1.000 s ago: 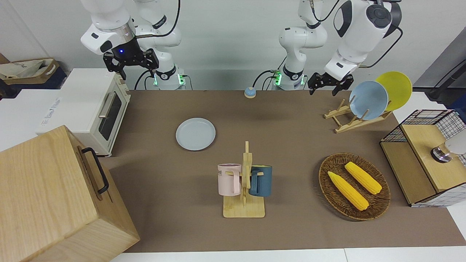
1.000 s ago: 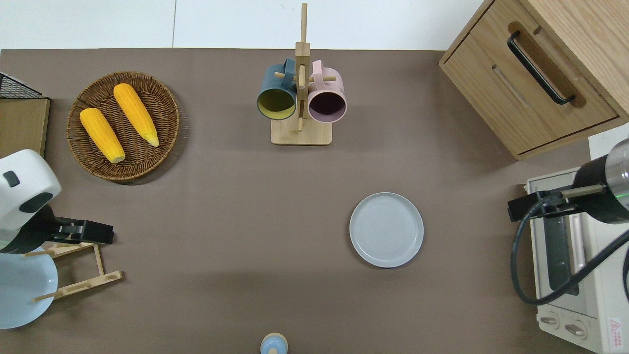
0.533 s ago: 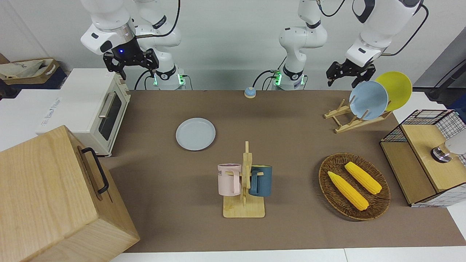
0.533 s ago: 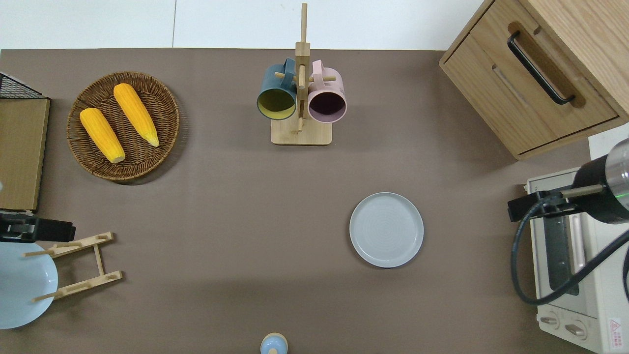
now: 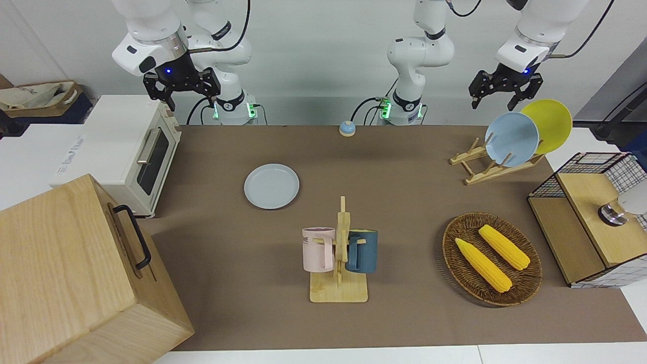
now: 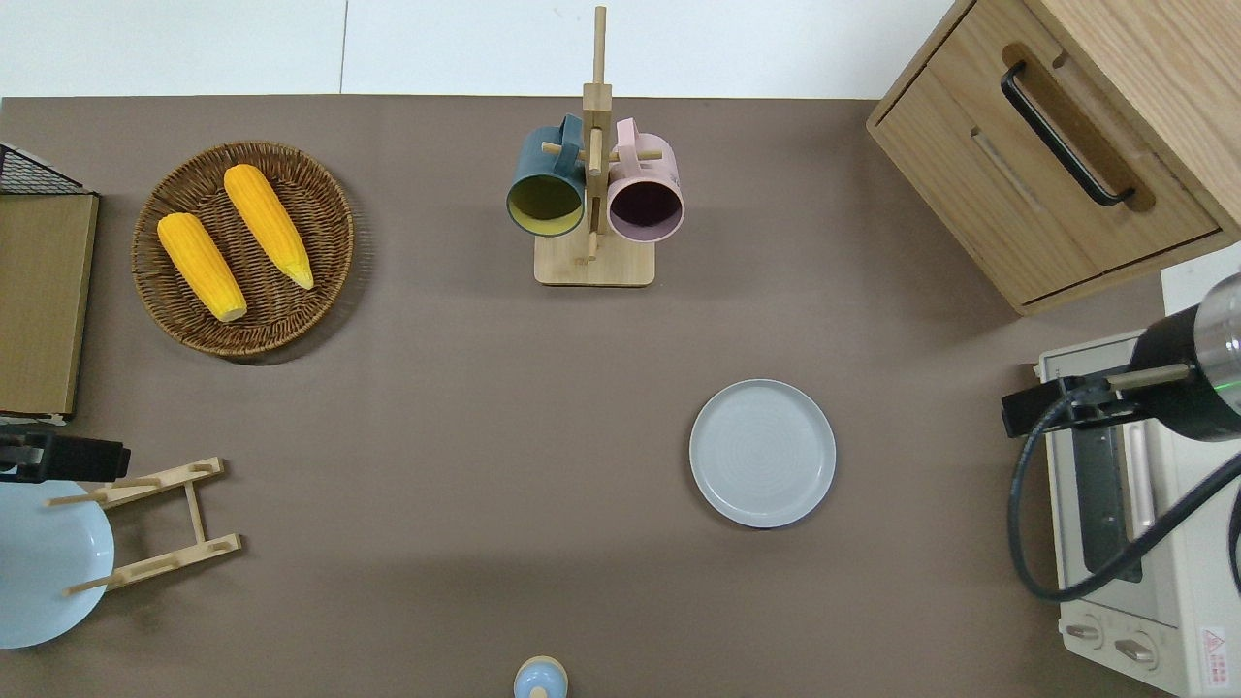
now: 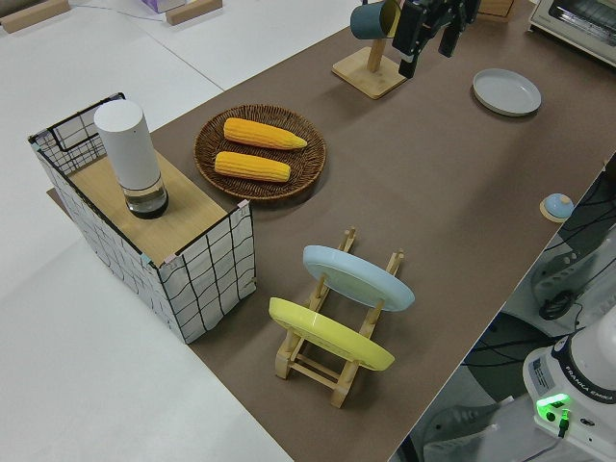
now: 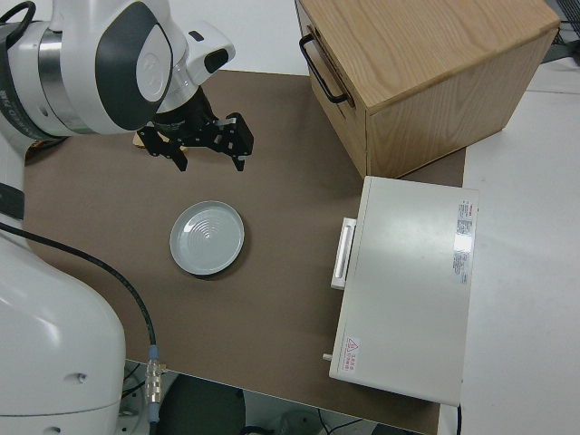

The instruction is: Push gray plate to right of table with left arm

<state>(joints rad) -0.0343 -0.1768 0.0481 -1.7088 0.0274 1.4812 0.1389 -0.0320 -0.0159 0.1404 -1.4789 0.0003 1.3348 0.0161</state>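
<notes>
1. The gray plate (image 6: 763, 453) lies flat on the counter (image 6: 465, 407), toward the right arm's end, at about 5 o'clock from the mug rack (image 6: 593, 194) in the overhead view.
2. The left claw (image 5: 500, 90), fingers spread and empty, hangs over the dish rack (image 6: 145, 523); from it the plate lies at 3 o'clock overhead, well apart.
3. The right arm is parked, its right claw (image 5: 182, 86) spread.

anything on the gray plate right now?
Nothing: the gray plate lies bare on the table, and no claw is over it. What is under the plate is hidden.
</notes>
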